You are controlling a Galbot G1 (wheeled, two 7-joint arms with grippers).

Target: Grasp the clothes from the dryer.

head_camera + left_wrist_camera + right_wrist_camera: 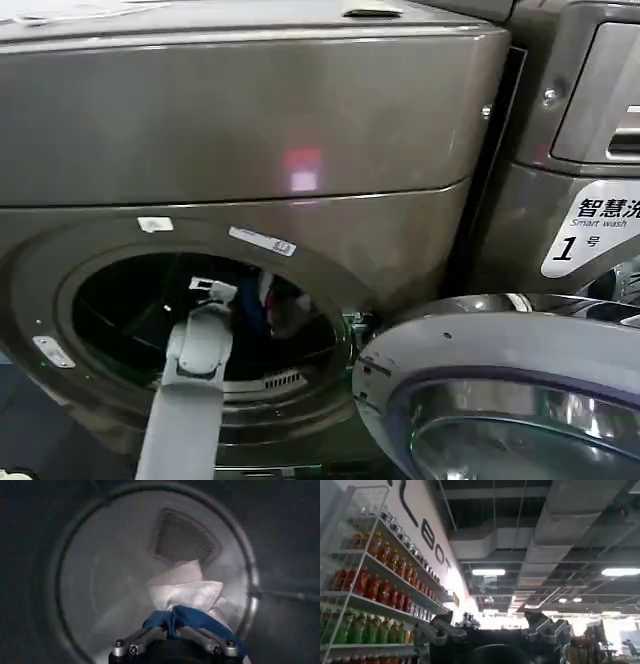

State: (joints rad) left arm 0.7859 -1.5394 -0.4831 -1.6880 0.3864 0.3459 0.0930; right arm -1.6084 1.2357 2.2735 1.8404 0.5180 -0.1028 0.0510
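The left gripper (172,630) is closed on the clothes (187,597), a soft crumpled bundle (blue fold between the fingers, white cloth behind), inside the smooth silver drum of the bronze dryer (250,130). From the head view the bundle sits near 3 o'clock of the round porthole, partly hidden. The right gripper (492,630) points toward the ceiling, fingers apart.

I see my left pincer (174,632) cut off at six o'clock, its fingertips buried in the clothes (187,597). The dryer (250,130) door (500,390) runs off at five o'clock.
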